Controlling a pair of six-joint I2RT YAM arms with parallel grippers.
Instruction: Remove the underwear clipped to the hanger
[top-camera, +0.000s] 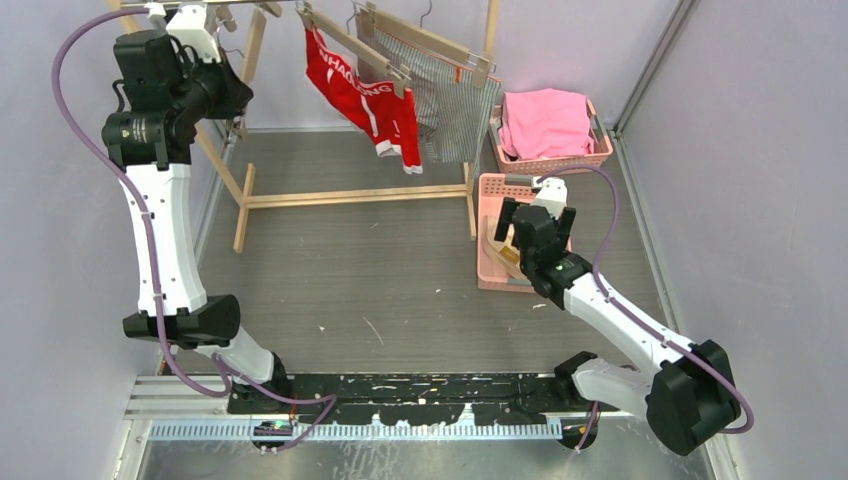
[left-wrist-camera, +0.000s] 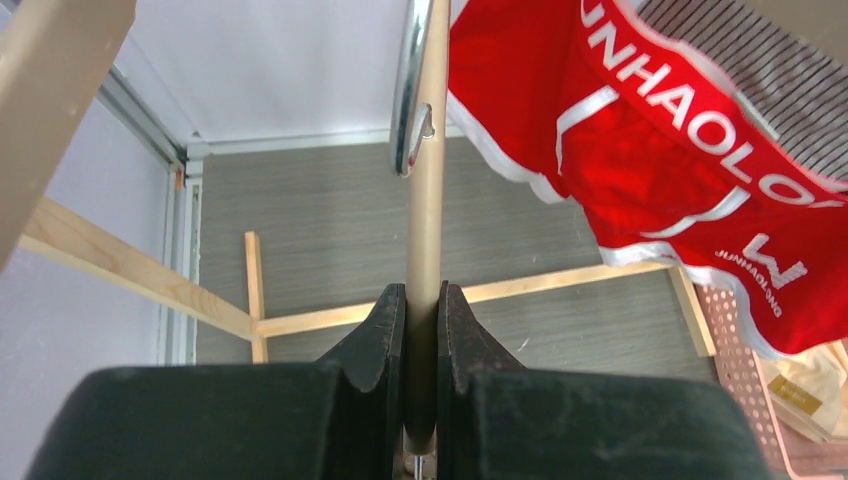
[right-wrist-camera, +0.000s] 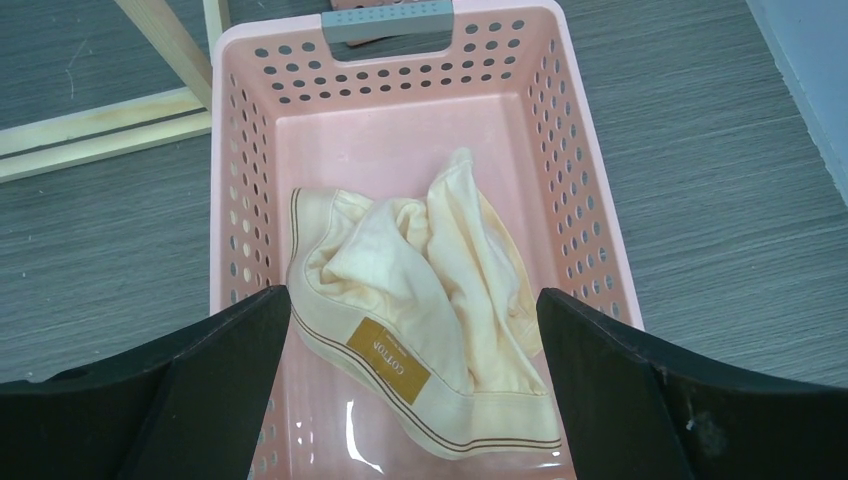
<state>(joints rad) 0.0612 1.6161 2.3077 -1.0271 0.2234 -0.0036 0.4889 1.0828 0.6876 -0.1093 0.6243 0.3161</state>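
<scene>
- My right claw (right-wrist-camera: 415, 300) is wide open and holds nothing. It hangs over a pink plastic basket with holes (right-wrist-camera: 238, 190) on the grey bench (top-camera: 380, 280).
- The soft cream underwear with a brown tag (right-wrist-camera: 430, 300) lies crumpled in that basket, not on any hanger.
- My left claw (left-wrist-camera: 421, 300) is up high and squeezed tight on a light brown wooden stick (left-wrist-camera: 430, 180). A shiny metal hook (left-wrist-camera: 408, 90) sits right beside the stick.
- The red underwear with white trim and letters (top-camera: 365, 95) hangs from a wooden hanger (top-camera: 350, 45) on the wooden rack (top-camera: 350, 197), to the right of my left claw.
- The grey-and-white striped underwear (top-camera: 450, 100) hangs just behind the red one, from a second wooden hanger (top-camera: 430, 40).
- Far back, a pink cloth (top-camera: 543, 120) lies in a second pink basket (top-camera: 560, 162).
</scene>
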